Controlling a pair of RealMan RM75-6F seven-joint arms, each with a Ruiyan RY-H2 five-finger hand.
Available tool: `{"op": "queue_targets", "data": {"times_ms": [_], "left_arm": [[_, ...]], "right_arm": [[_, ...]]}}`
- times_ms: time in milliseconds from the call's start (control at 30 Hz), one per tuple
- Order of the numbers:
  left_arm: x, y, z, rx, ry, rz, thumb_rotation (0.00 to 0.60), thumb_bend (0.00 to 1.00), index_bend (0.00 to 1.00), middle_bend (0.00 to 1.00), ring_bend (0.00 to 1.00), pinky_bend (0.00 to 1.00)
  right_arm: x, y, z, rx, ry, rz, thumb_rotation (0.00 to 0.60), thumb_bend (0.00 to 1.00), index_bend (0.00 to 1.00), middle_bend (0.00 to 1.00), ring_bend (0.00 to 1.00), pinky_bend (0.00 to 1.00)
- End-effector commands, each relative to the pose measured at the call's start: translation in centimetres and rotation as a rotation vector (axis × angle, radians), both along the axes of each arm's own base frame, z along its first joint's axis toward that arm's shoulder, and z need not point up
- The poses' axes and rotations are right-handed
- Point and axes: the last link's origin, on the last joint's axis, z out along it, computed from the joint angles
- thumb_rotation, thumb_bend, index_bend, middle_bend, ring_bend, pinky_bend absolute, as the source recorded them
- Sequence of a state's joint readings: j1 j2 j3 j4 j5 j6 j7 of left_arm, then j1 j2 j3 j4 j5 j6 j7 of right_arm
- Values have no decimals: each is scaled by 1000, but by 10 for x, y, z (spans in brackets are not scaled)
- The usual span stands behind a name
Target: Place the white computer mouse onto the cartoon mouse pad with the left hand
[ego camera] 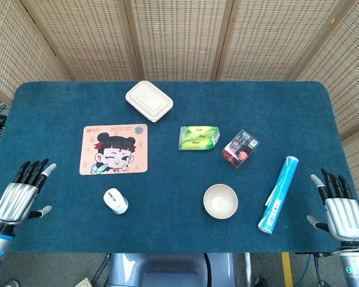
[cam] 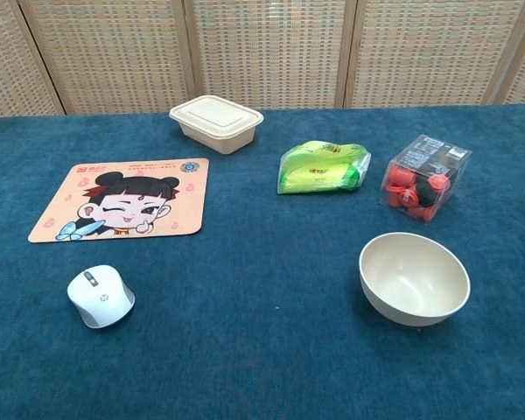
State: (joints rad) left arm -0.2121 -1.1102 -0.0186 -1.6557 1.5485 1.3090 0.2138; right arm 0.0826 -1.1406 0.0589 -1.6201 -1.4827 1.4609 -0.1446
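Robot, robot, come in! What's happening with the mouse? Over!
Left hand and right hand open, holding nothing. White mouse on table, just short of cartoon pad. Nothing between them.

Head view looks steeply down; chest view, lower and nearer, shares the table centre.

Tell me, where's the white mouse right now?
The mouse sits on the blue table, left of centre in the head view, just below the mouse pad and well left of the bowl.

On the dark blue carpeted table lie a glossy white computer mouse, a peach cartoon-girl mouse pad, a cream bowl, a green packet, and a possibly red-filled clear box.
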Motion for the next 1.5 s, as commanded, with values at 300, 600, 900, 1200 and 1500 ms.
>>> {"op": "queue_targets", "data": {"times_ms": [300,600,900,1200,1500], "left_arm": [[30,20,-46,-209,72,-108,600,130,115,0,0,0],[44,33,-84,-282,118,-163,600,141,185,0,0,0],[58,48,-102,-327,173,-204,600,153,217,0,0,0],[71,56,-114,-373,205,-204,600,162,280,0,0,0],[78,68,-121,-426,283,-231,600,172,280,0,0,0]], "right_arm": [[-2,-1,2,-5,-9,-7,600,53,104,0,0,0],[-3,-2,3,-10,-14,-9,600,53,104,0,0,0],[-5,-2,5,-17,-23,-15,600,53,103,0,0,0],[-5,-2,6,-21,-30,-15,600,53,103,0,0,0],[-7,-3,6,-22,-29,-21,600,53,103,0,0,0]]}}
